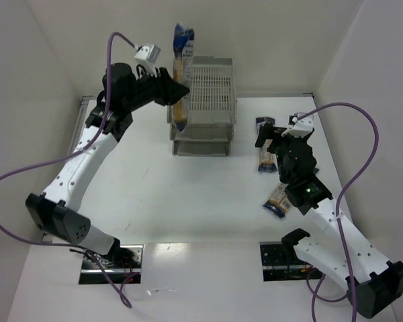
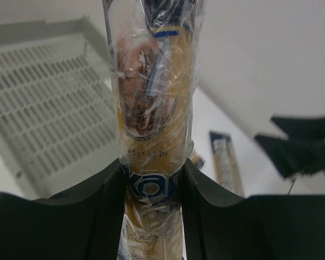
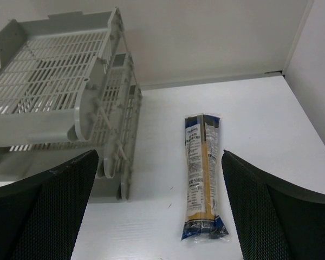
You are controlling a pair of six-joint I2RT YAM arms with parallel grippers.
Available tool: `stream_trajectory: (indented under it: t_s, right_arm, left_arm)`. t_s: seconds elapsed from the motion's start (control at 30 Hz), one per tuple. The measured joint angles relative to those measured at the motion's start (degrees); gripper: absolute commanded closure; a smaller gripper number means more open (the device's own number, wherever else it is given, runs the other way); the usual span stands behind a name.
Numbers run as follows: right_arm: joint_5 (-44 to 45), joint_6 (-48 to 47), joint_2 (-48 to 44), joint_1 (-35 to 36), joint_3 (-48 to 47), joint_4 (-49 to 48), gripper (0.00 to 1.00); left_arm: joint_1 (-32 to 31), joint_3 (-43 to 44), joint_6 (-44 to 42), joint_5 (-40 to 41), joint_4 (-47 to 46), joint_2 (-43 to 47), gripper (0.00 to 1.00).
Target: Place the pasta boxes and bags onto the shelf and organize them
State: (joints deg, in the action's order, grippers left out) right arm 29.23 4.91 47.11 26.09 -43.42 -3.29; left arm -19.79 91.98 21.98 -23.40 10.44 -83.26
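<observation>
My left gripper is shut on a long clear pasta packet with yellow pasta and dark blue ends. It holds the packet nearly upright over the left side of the grey three-tier shelf. In the left wrist view the packet is pinched between both fingers of the gripper, with the shelf's top tray behind it. My right gripper hangs open over a second packet lying right of the shelf. In the right wrist view that packet lies between the wide jaws of the gripper, untouched. A third packet lies nearer the front.
White walls close in the table on the left, back and right. The shelf stands at the back centre, its open front facing me. Purple cables loop beside both arms. The right arm shows dark at the edge of the left wrist view.
</observation>
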Motion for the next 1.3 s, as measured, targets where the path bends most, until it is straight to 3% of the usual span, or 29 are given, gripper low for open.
stream_trajectory:
  t_s: [0.23, 0.47, 0.67, 0.73, 0.77, 0.8, 1.0, 1.3]
  right_arm:
    - [0.66, 1.84, -0.85, 0.00, 1.18, -0.09, 0.00]
    - [0.98, 2.10, -0.83, 0.00, 3.69, -0.02, 0.00]
    - [1.68, 1.09, -0.68, 0.00, 5.27, -0.48, 0.00]
    - [1.77, 0.55, -0.55, 0.00, 5.64, -0.63, 0.00]
    - [1.75, 0.24, -0.46, 0.00, 5.75, -0.68, 0.00]
    - [1.75, 0.00, -0.35, 0.00, 5.97, -0.94, 0.00]
    - [1.75, -0.63, 0.22, 0.02, 7.15, -1.62, 0.00]
    - [2.78, -0.52, 0.44, 0.00, 7.32, -1.55, 0.00]
  left_arm:
    - [0.00, 15.28, 12.11, 1.18, -4.44, -16.90, 1.00]
    - [-0.28, 25.11, 17.49, 1.95, -3.56, -29.77, 0.99]
    - [-1.11, 26.05, 17.33, 3.43, -0.63, -31.95, 0.69]
    - [-1.33, 26.12, 17.18, 4.39, 0.09, -31.95, 0.55]
    - [-1.46, 26.14, 17.05, 4.76, 0.31, -31.95, 0.40]
    - [-1.57, 26.16, 16.85, 5.03, 0.39, -31.95, 0.35]
    - [-1.62, 27.91, 15.50, 6.23, -1.79, -31.98, 0.23]
    - [-1.57, 29.35, 11.21, 8.15, -6.27, -31.65, 0.19]
